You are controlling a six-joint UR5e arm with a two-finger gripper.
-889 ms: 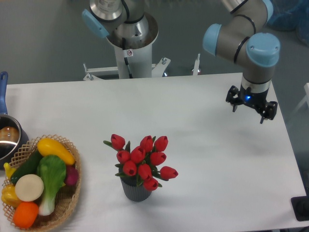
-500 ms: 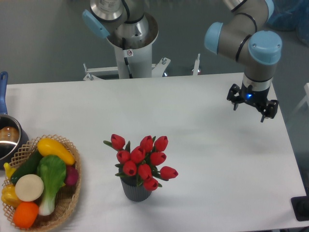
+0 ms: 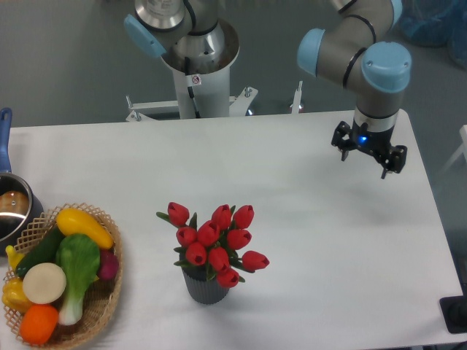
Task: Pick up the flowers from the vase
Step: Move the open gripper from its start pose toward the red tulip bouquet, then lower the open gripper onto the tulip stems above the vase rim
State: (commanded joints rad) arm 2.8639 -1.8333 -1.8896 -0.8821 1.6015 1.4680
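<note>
Flowers (image 3: 212,244) stand upright in the vase (image 3: 205,286), a tight bunch of red buds, well to the left of the gripper (image 3: 365,155) and nearer the front edge of the table (image 3: 306,240). Farther left again sit a wicker basket (image 3: 102,306) of vegetables and a steel pot (image 3: 13,211) at the table's edge. Over on the right, the gripper hangs above the far right part of the table, fingers spread apart and holding nothing. Judging by the layout, the arm must travel left and forward, then descend along the stems' vertical axis to close around the bunch above the vase rim.
</note>
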